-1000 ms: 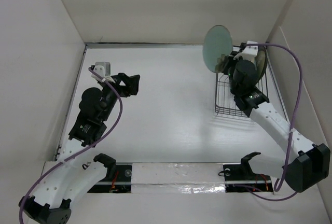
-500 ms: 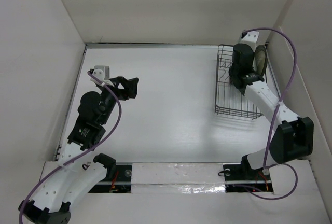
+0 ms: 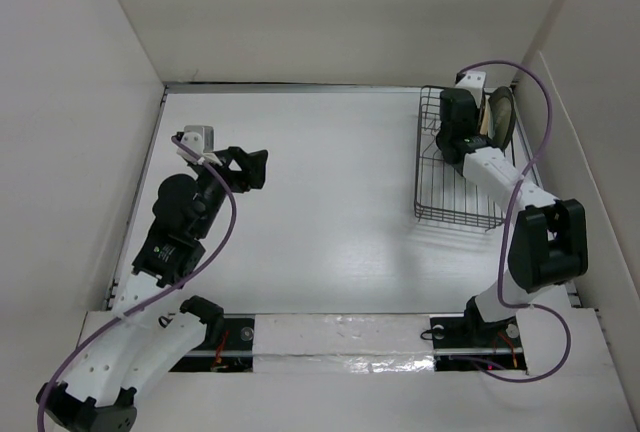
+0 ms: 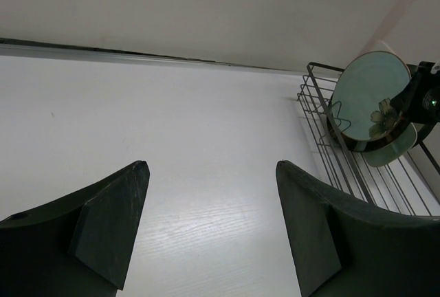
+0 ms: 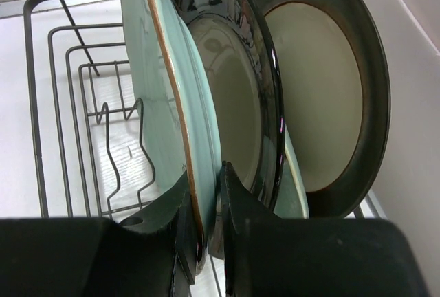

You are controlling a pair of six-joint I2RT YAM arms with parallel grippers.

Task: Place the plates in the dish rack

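**Teal plate upright in the rack, right gripper pinching its rim**

White tabletop (image 3: 330,212) boxed in by plain white walls is your workspace, and the black wire dish rack (image 3: 418,167) sits in its far right corner, close to the right wall.

Your right arm reaches over the rack. In its wrist view, the right gripper (image 5: 205,232) has its jaws drawn narrow on the lower rim of the teal plate (image 5: 155,91), one finger on each face. That plate stands on edge inside the rack, nearest the rack's open, unfilled slots. Just behind it stands a dark glossy plate (image 5: 234,84), and behind that a cream plate with a brown rim (image 5: 320,97). A sliver of pale green shows between those two; you cannot tell more of it. From the left wrist view you can see a dark flower on the teal plate's face.

Your left gripper (image 4: 211,173) hangs over the left side of the table, well apart from the rack, its jaws spread wide with nothing between them.
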